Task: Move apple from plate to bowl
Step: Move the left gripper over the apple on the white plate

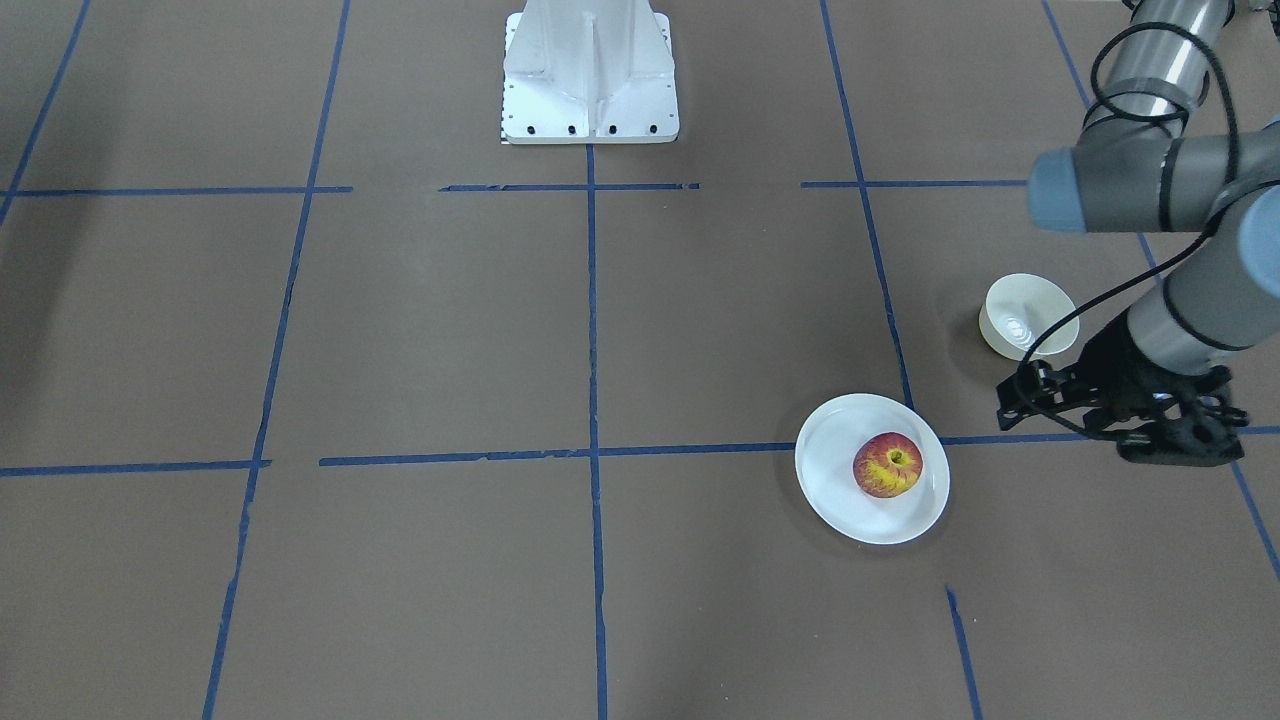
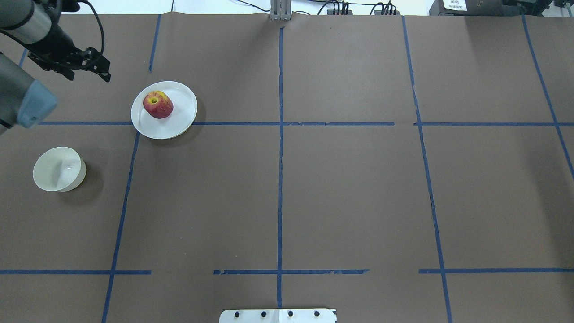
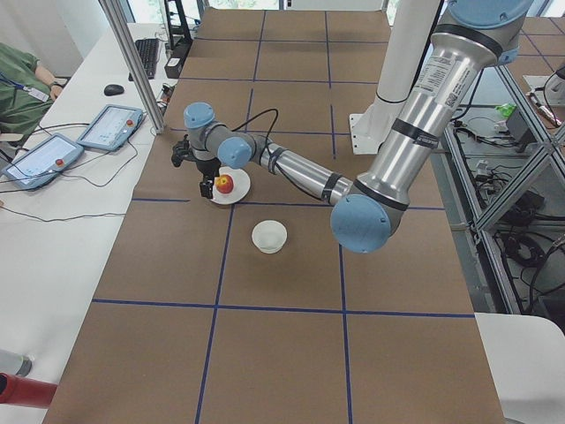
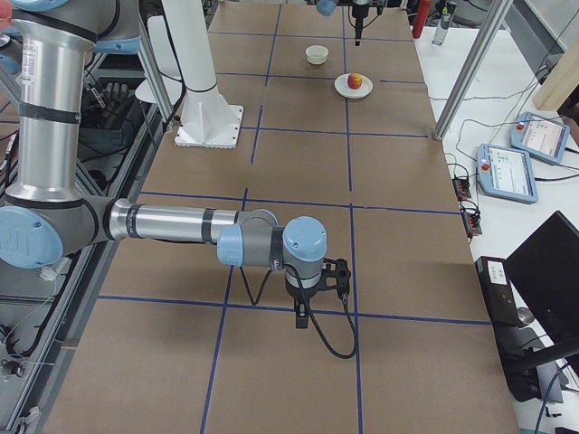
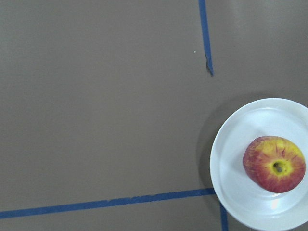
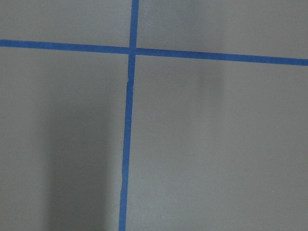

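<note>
The red and yellow apple (image 1: 887,465) lies on the flat white plate (image 1: 830,485), stem dimple up. It also shows in the overhead view (image 2: 158,104) and low right in the left wrist view (image 5: 274,163). The small deep cream-white bowl (image 1: 1030,315) stands empty, apart from the plate, nearer the robot (image 2: 59,169). My left gripper (image 1: 1015,395) hovers beside the plate and looks open and empty (image 2: 106,72). My right gripper (image 4: 301,318) is far off over bare table; it is open.
The white robot base (image 1: 590,80) stands at the table's middle edge. Blue tape lines cross the brown table cover. A side table with tablets (image 3: 110,126) and a seated person runs along the far side, past the plate.
</note>
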Controlling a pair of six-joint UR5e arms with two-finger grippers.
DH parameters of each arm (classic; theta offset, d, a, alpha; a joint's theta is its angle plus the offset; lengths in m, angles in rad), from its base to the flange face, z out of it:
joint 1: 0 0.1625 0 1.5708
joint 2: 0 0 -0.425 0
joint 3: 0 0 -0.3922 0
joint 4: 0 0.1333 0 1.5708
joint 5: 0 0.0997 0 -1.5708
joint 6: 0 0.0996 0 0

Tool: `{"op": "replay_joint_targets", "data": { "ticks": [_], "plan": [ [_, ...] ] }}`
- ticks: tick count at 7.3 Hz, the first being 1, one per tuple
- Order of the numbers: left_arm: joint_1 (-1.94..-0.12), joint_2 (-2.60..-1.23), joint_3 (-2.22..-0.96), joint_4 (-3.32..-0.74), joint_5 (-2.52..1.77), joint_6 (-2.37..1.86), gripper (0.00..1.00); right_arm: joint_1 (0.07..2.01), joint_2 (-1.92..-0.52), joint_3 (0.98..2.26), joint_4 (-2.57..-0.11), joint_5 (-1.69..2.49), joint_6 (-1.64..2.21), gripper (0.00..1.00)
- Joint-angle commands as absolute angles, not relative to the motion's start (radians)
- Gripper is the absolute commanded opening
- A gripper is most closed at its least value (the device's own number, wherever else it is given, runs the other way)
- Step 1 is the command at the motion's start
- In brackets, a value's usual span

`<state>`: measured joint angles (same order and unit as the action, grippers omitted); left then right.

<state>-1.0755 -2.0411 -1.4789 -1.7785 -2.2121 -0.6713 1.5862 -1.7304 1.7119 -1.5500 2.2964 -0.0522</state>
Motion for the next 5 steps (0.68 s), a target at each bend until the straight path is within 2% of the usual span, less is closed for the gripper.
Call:
{"op": "replay_joint_targets", "data": {
  "ticks": [1,5],
  "plan": [
    [-0.979,-2.107,-1.381,-1.882,-2.122,-0.822,1.0,1.586,-1.73,1.712,-1.549,2.296,-0.052,1.0],
    [-0.914,-2.14,-1.348,-1.94,-2.059,-0.961,1.0,1.586,-1.732,1.712,-1.549,2.296,-0.052,1.0]
  ]
}}
